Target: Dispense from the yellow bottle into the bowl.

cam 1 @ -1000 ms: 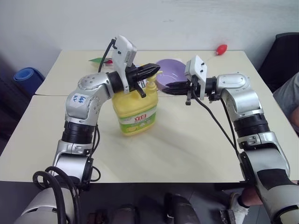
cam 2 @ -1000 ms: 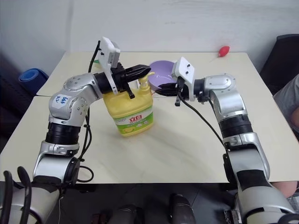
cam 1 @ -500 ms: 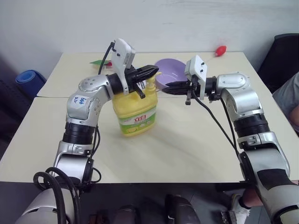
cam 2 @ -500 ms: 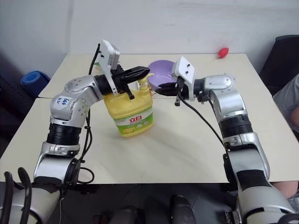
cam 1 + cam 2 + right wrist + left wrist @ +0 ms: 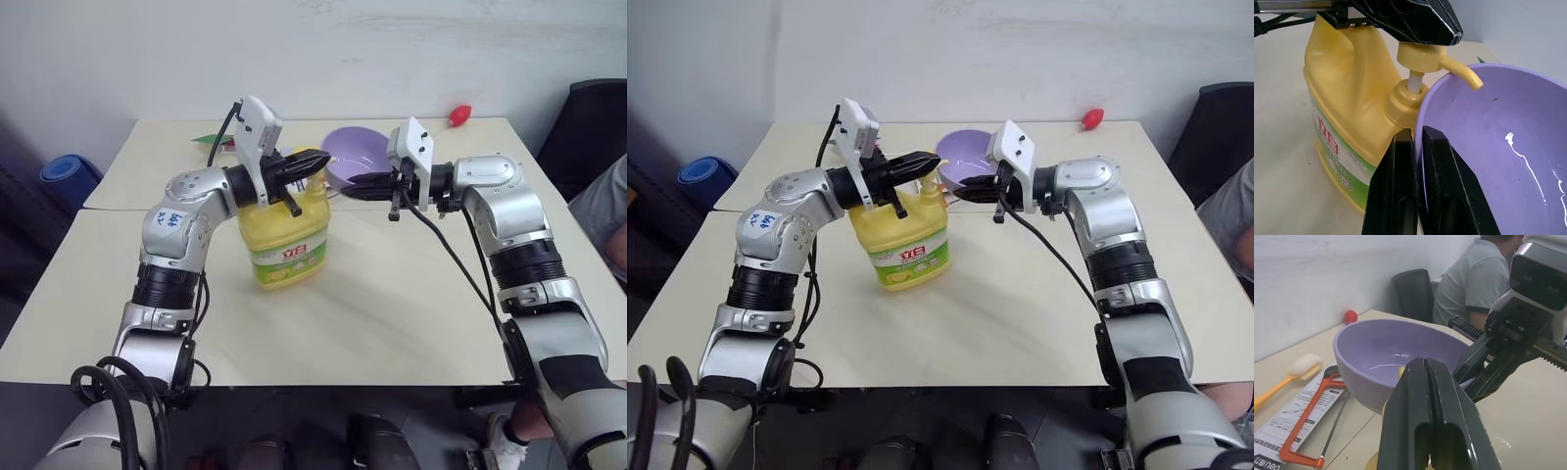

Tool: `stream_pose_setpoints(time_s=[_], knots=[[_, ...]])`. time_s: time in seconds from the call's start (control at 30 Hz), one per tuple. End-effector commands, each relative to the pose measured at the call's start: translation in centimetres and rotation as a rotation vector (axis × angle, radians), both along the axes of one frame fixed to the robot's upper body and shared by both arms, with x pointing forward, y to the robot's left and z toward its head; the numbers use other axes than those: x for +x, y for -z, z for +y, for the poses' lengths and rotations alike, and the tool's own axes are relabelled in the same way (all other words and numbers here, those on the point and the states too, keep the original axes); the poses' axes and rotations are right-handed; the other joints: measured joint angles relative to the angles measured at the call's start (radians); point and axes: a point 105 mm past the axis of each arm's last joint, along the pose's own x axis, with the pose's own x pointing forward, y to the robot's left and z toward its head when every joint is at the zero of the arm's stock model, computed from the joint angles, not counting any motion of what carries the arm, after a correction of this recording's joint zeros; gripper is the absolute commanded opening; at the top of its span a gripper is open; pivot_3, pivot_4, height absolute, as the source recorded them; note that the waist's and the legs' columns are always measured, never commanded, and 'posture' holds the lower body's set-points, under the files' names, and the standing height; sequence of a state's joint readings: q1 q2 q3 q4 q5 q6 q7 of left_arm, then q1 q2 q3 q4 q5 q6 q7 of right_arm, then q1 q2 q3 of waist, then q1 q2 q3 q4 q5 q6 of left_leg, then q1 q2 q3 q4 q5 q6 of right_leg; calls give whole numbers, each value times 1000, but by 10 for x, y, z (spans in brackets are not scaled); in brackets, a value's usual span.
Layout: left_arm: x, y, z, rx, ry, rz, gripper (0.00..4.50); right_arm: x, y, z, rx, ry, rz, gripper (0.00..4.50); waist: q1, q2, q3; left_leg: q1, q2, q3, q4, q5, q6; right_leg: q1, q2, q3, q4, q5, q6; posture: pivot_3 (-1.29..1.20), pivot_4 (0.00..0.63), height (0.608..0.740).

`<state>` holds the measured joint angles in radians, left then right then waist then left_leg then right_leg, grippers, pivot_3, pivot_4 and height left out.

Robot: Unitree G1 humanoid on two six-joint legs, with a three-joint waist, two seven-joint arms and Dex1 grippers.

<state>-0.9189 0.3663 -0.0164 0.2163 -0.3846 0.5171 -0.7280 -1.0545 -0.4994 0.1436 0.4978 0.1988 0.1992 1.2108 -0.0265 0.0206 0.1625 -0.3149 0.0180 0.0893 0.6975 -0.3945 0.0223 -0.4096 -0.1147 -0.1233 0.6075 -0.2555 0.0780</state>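
Note:
The yellow bottle [image 5: 284, 240] stands on the table, a squat jug with a green-and-white label. My left gripper [image 5: 321, 159] is shut, and its fingers [image 5: 1405, 22] rest on top of the pump head [image 5: 1422, 53]. The pump spout [image 5: 1463, 74] reaches over the rim of the lilac bowl [image 5: 355, 147]. My right gripper [image 5: 1418, 134] is shut on the bowl's near rim and holds the bowl tilted up against the bottle's neck. A thin pale streak [image 5: 1520, 152] lies inside the bowl.
At the table's back lie an orange hacksaw [image 5: 1308, 426], a yellow-handled brush [image 5: 1288, 379] and a small red thing [image 5: 458, 113]. A person in a grey shirt [image 5: 1474, 284] sits by a black chair [image 5: 1413, 291] to the right. A blue roll [image 5: 69, 174] lies off the table's left.
The whole picture has shifted slightly downward, so the camera has moved. The left gripper has come down a little; the right gripper, the bottle and the bowl keep their places relative to one another.

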Motion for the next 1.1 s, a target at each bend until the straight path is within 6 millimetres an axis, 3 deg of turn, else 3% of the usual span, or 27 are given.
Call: stream_pose_setpoints(time_s=[0.03, 0.43, 0.67, 0.8, 0.93, 1.1], knots=[[10, 102, 12, 146, -79, 328, 15, -5, -15, -1, 16, -7, -55, 0, 0, 1, -1, 0, 0, 0, 0, 0, 0, 0, 0, 0, 0, 0, 0, 0, 150, 740], [11, 107, 6, 74, -81, 460, 15, -8, -3, -5, -28, 17, -8, 0, 5, 3, -10, 2, 0, -1, 0, 0, 0, 2, -1, 0, 0, 0, 0, 0, 150, 740], [6, 131, 7, 137, -92, 529, 15, -9, 0, -6, -26, 25, 2, 0, 4, 3, -11, 2, 0, -1, 0, 0, 0, 2, -2, 0, 0, 0, 0, 0, 150, 740], [5, 138, 9, 148, -102, 546, 15, -10, 1, -7, -26, 28, 4, 0, 5, 3, -12, 4, 0, -1, -1, -1, -1, 4, -2, 0, -1, 0, 0, 0, 150, 740], [4, 146, 12, 168, -115, 571, 15, -11, 2, -6, -24, 29, 7, 0, 3, 5, -13, 17, 0, -1, -8, -2, -1, 18, -2, 0, -11, 0, 0, 0, 150, 740], [3, 151, 15, 194, -124, 584, 15, -11, 3, -5, -23, 26, 7, 0, 3, 8, -15, 18, 0, -1, -11, -4, -5, 18, -2, 0, -13, 0, 0, 0, 150, 740]])
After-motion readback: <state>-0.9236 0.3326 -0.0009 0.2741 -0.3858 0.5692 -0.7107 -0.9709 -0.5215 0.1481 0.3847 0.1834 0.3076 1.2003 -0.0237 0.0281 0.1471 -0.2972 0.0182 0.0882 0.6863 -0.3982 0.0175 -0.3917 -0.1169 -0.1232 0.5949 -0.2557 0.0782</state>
